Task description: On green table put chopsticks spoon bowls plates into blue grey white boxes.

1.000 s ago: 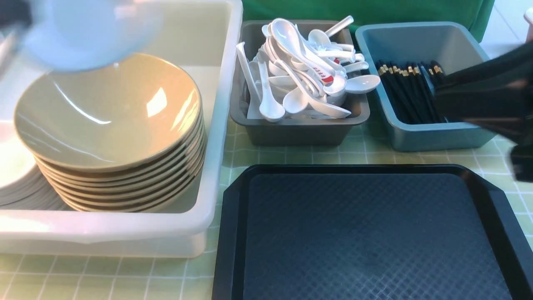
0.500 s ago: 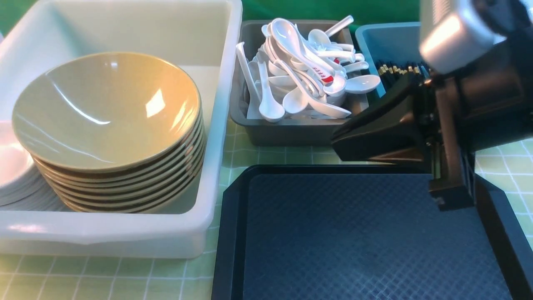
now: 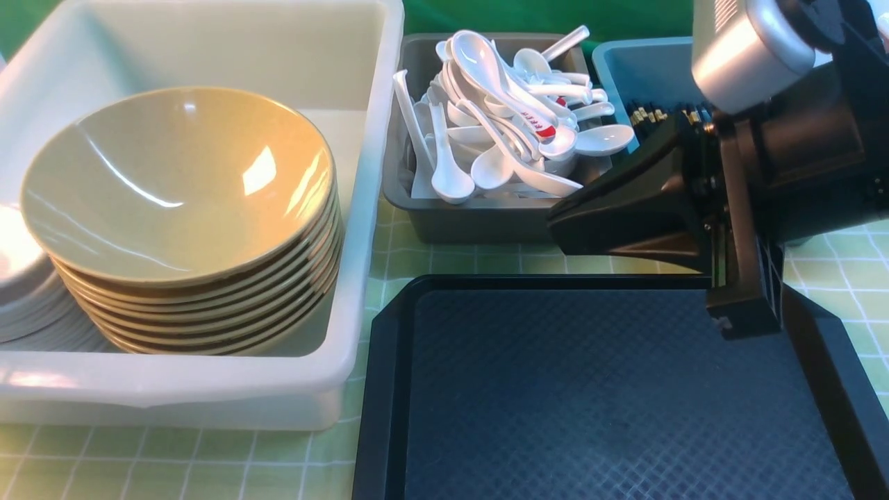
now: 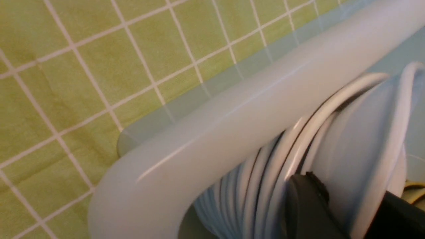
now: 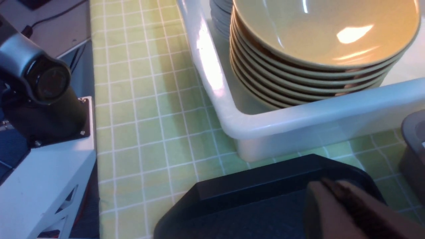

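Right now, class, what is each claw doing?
Left claw: fingers either side of a white plate; gripped or loose, can't be told.
Right claw: closed, nothing visible in it.

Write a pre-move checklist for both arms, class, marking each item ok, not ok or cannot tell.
1. Bowls stacked in the white box: ok.
2. Spoons in the grey box: ok.
3. Visible chopsticks in the blue box: ok.
4. Left gripper clear of the nearest plate: not ok, rim between its fingers.
5. Left gripper's hold released: cannot tell.
6. Right gripper shut: ok.
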{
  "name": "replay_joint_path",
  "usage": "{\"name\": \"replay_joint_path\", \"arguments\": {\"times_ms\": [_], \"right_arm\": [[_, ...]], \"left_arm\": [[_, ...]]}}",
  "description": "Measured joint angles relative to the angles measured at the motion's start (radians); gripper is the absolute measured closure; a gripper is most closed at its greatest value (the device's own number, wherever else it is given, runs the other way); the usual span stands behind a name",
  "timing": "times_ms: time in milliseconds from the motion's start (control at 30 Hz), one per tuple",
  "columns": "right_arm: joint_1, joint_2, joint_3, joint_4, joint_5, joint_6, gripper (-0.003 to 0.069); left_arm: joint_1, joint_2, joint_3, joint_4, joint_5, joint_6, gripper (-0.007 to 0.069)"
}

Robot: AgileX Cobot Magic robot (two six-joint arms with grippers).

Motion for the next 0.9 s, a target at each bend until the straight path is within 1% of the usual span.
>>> {"name": "replay_joint_path", "arguments": {"times_ms": [33,100,133,167,200,267,300,333,367,400,467,500,533,600,633,667,700,767,800,833,867,900], "right_arm": [[0.0,0.0,0.0,0.0,-0.001,0.0,0.0638],[0.0,0.0,0.0,0.0,-0.003,0.0,0.0638],[0.0,0.0,0.0,0.0,-0.003,0.0,0.0638],[0.0,0.0,0.0,0.0,-0.003,0.0,0.0638],[0.0,0.0,0.0,0.0,-0.004,0.0,0.0638],[0.0,0.0,0.0,0.0,-0.007,0.0,0.0638],[0.0,0.0,0.0,-0.002,-0.01,0.0,0.0638],[0.0,0.0,0.0,-0.003,-0.011,0.0,0.0638],[0.0,0.0,0.0,-0.008,-0.016,0.0,0.0638],[0.0,0.0,0.0,-0.019,-0.023,0.002,0.0638],[-0.014,0.0,0.0,-0.075,-0.046,0.052,0.0636],[-0.017,0.0,0.0,-0.081,-0.048,0.058,0.0636],[-0.045,0.0,0.0,-0.129,-0.06,0.114,0.0634],[-0.1,0.0,0.0,-0.181,-0.073,0.193,0.0633],[-0.144,0.0,0.0,-0.204,-0.076,0.241,0.0633],[-0.151,0.0,0.0,-0.206,-0.077,0.248,0.0633],[-0.215,-0.006,0.004,-0.218,-0.083,0.295,0.0633],[-0.283,-0.028,0.028,-0.227,-0.101,0.336,0.0633],[-0.332,-0.058,0.064,-0.229,-0.123,0.361,0.0633],[-0.35,-0.081,0.092,-0.23,-0.133,0.368,0.0633],[-0.377,-0.113,0.134,-0.231,-0.151,0.371,0.0633],[-0.395,-0.137,0.162,-0.231,-0.172,0.371,0.0633]], "left_arm": [[-0.008,0.0,0.0,0.025,-0.001,-0.029,0.0484],[-0.014,0.0,0.0,0.047,-0.001,-0.053,0.0445],[-0.018,0.0,0.0,0.056,-0.001,-0.063,0.041],[-0.019,0.0,0.0,0.058,-0.001,-0.065,0.0397],[-0.02,-0.001,0.0,0.061,-0.001,-0.069,0.0348],[-0.023,-0.003,0.0,0.075,-0.001,-0.069,0.0277],[-0.025,-0.004,-0.002,0.097,0.001,-0.069,0.0219],[-0.025,-0.006,-0.004,0.101,0.004,-0.069,0.0211],[-0.025,-0.008,-0.012,0.133,0.011,-0.069,0.0154],[-0.025,-0.011,-0.025,0.148,0.022,-0.069,0.0117],[-0.03,-0.025,-0.076,0.179,0.079,-0.063,0.0051],[-0.032,-0.027,-0.081,0.183,0.084,-0.057,0.0046],[-0.041,-0.039,-0.115,0.19,0.108,-0.035,0.0026],[-0.091,-0.061,-0.168,0.176,0.138,0.043,0.0017],[-0.142,-0.079,-0.202,0.152,0.156,0.103,0.0013],[-0.161,-0.086,-0.212,0.143,0.157,0.121,0.0014],[-0.235,-0.112,-0.24,0.109,0.167,0.186,0.0021],[-0.341,-0.148,-0.259,0.07,0.173,0.256,0.0064],[-0.428,-0.178,-0.26,0.057,0.181,0.29,0.0102],[-0.476,-0.195,-0.258,0.051,0.187,0.312,0.0132],[-0.534,-0.217,-0.249,0.05,0.189,0.326,0.0177],[-0.567,-0.238,-0.235,0.051,0.188,0.33,0.0218]]}}
